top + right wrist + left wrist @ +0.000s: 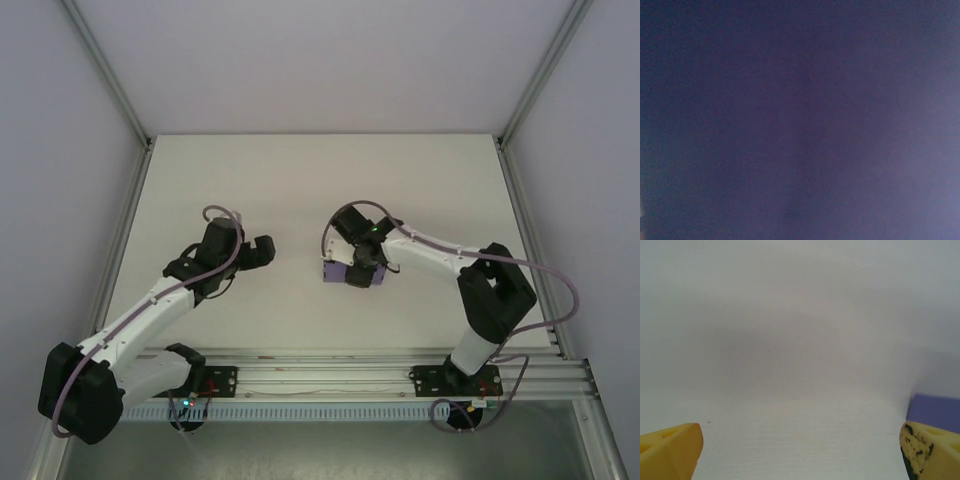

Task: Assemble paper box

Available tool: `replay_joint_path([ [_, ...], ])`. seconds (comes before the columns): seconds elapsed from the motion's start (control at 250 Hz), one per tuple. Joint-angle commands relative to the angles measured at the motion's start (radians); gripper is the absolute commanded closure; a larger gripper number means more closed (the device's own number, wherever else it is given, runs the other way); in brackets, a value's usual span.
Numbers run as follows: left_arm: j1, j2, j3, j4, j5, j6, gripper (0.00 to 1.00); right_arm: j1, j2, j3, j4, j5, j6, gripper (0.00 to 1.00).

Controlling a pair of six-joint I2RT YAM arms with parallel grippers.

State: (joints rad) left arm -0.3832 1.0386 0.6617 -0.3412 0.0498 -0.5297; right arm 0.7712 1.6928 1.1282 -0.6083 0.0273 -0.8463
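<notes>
The paper box (335,272) is a small purple piece with raised sides, standing on the white table (320,180) near the middle. My right gripper (363,268) is down over its right part, pressed close to it; from above I cannot tell how far the jaws have closed. In the right wrist view the purple card (800,120) sits right up against the camera. My left gripper (262,250) hovers to the left of the box and apart from it. It is open, with yellow fingertips (670,452) spread wide over bare table (800,390). A corner of the box (936,411) shows beside its right finger.
An aluminium rail (330,372) carrying both arm bases runs along the near edge. Metal frame posts (105,75) and white walls bound the table at the left, right and back. The right arm's elbow (495,295) stands at the right, near the rail.
</notes>
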Motion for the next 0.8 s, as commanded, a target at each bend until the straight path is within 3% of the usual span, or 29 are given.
replay_joint_path([
  [0.0, 0.007, -0.024, -0.021, -0.025, -0.033, -0.017, 0.0, 0.036, 0.036, 0.011, 0.143, 0.227, -0.01, 0.43],
  [0.2, 0.007, -0.039, -0.045, -0.006, -0.023, -0.052, 0.0, 0.086, 0.111, 0.0, 0.33, 0.414, -0.078, 0.44],
  [0.344, 0.007, -0.047, -0.055, -0.001, -0.019, -0.057, 0.0, 0.108, 0.15, 0.002, 0.385, 0.473, -0.084, 0.31],
  [0.452, 0.006, -0.052, -0.059, 0.003, -0.012, -0.061, 0.0, 0.139, 0.145, 0.004, 0.297, 0.416, -0.045, 0.15],
  [0.62, 0.006, -0.056, -0.06, 0.016, -0.005, -0.056, 0.0, 0.183, 0.094, -0.002, 0.147, 0.266, 0.019, 0.01],
  [0.799, 0.007, -0.046, -0.061, 0.026, 0.01, -0.052, 0.0, 0.186, 0.019, -0.022, 0.064, 0.131, 0.052, 0.0],
])
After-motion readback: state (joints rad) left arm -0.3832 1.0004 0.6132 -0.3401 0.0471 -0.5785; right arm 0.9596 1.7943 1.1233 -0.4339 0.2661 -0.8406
